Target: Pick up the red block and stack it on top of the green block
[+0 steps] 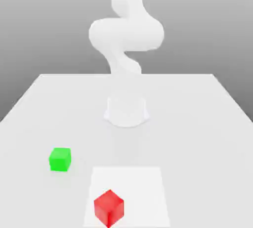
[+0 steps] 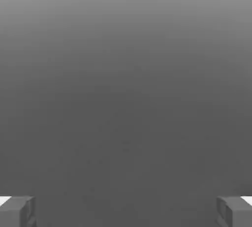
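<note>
The red block (image 1: pixel 108 207) was not in the gripper (image 2: pixel 126 211); in the hand view the two fingertips (image 2: pixel 17 211) stood far apart at opposite edges, nothing between them but a plain grey backdrop, so the jaws were spread wide and carried nothing; the white arm (image 1: pixel 126 34) rose from its round base (image 1: pixel 126 111) near the middle of the white table (image 1: pixel 197 123), bent in a thick elbow and ran up out of the exterior view; forward of the base, close to that view's near edge, the red block sat on a slightly brighter square patch (image 1: pixel 143 182) of the tabletop, turned so that one corner faced the camera; the green block (image 1: pixel 60 159) lay flat on the table toward the exterior view's left, a little farther back than the red one, outside the bright patch and apart from the red block; both blocks rested on the surface, neither touching the other nor the arm.
</note>
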Tool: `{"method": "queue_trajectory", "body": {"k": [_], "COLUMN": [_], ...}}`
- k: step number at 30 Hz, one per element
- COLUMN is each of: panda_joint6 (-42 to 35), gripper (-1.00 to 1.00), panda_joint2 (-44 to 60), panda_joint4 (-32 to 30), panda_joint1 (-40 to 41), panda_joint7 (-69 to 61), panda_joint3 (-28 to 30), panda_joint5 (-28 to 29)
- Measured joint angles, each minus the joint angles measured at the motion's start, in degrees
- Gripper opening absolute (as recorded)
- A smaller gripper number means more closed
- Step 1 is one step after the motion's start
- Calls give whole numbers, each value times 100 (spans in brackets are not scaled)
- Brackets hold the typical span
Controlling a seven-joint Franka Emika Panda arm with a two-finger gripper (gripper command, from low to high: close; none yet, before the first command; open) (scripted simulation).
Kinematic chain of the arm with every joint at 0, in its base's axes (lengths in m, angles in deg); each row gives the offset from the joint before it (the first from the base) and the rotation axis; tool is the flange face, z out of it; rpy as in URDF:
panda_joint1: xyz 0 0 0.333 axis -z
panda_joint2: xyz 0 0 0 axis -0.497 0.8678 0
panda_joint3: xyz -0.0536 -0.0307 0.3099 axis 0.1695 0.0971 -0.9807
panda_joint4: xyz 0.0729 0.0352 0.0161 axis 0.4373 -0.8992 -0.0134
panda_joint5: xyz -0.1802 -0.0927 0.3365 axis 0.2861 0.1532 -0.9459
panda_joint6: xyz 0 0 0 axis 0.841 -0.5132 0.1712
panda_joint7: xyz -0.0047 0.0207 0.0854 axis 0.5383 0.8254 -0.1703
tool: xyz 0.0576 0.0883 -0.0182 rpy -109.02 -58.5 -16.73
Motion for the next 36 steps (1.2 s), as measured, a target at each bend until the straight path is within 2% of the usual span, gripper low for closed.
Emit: {"method": "queue_trajectory", "body": {"k": [8,17,24,29,30,36], "panda_joint6": [667,1406,1992,2789,2897,2960], "gripper": [0,0,0,0,-100,-100], "panda_joint2": [1695,3566,5022,6060,6190,6254], "panda_joint4": [-336,-708,-987,-888,-869,-859], "panda_joint1": [367,666,662,584,575,573], "panda_joint7": [1090,2481,3612,3802,3812,3823], "panda_joint3": [-216,-373,-231,-122,-111,-108], "panda_joint5": [-135,-17,167,257,268,279]}}
